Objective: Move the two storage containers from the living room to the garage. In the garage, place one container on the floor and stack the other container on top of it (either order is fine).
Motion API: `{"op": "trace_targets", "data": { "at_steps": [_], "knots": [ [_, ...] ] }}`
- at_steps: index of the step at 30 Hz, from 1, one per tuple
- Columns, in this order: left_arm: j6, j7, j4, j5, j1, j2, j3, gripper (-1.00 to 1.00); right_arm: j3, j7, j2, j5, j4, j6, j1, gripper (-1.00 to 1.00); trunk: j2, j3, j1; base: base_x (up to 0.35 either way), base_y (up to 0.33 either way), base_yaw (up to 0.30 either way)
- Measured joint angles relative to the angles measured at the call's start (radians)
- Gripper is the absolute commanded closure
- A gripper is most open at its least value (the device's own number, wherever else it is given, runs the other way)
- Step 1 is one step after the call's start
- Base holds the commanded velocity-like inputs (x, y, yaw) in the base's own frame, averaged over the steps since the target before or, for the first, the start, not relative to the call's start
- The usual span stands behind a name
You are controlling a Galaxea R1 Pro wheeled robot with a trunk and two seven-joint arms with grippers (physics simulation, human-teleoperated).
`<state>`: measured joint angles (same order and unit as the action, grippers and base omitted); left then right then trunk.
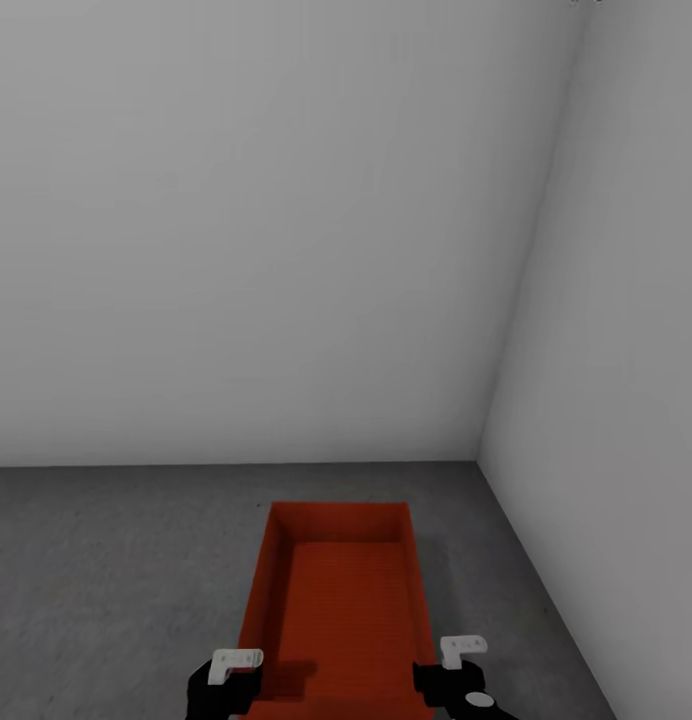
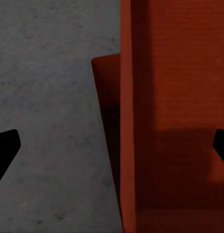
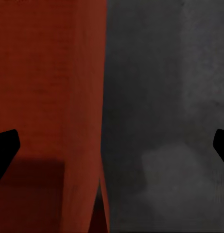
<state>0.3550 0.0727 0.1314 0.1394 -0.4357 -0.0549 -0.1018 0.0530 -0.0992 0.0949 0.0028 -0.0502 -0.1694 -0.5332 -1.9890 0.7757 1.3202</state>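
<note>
I am facing a corner of the garage, plain pale walls [image 1: 286, 220] meeting ahead and to my right, with the dark grey speckled concrete floor [image 1: 106, 560] below. A red-orange open-top storage container [image 1: 336, 600] lies lengthwise in front of me, its far end pointing toward the wall, near the corner. My left gripper [image 1: 231, 675] sits at the container's near left edge and my right gripper [image 1: 456, 665] at its near right edge. Through my left wrist camera the left gripper's [image 2: 112, 145] fingers [image 2: 5, 150] are spread wide, one over the concrete and the other over the container's [image 2: 175, 97] red inside, so they straddle its side wall without closing on it; a second red edge [image 2: 106, 82] shows just outside that wall, lower down, though I cannot tell what it belongs to. My right gripper [image 3: 112, 145] stands the same way, released, fingers [image 3: 5, 150] astride the opposite wall of the container [image 3: 48, 87], floor [image 3: 165, 97] on the outer side.
</note>
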Motion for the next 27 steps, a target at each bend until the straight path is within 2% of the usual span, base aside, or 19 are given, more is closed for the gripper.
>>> {"op": "trace_targets", "data": {
  "at_steps": [7,23,27],
  "knots": [
    [0.000,-0.001,-0.006,-0.004,0.001,0.000,0.007,-1.00,0.000,0.000,0.000,0.000,0.000,0.000,0.000,-1.00,0.049,-0.022,-0.027,0.000,0.000,0.000],
    [0.000,0.000,-0.006,-0.004,0.001,0.000,0.007,-1.00,0.000,0.000,0.000,0.000,0.000,0.000,0.000,-1.00,0.049,-0.022,-0.027,0.000,0.000,0.000],
    [0.000,0.000,-0.006,-0.004,0.001,0.000,0.007,-1.00,0.000,0.000,0.000,0.000,0.000,0.000,0.000,-1.00,0.077,-0.034,-0.042,0.000,0.000,0.000]
  ]
}}
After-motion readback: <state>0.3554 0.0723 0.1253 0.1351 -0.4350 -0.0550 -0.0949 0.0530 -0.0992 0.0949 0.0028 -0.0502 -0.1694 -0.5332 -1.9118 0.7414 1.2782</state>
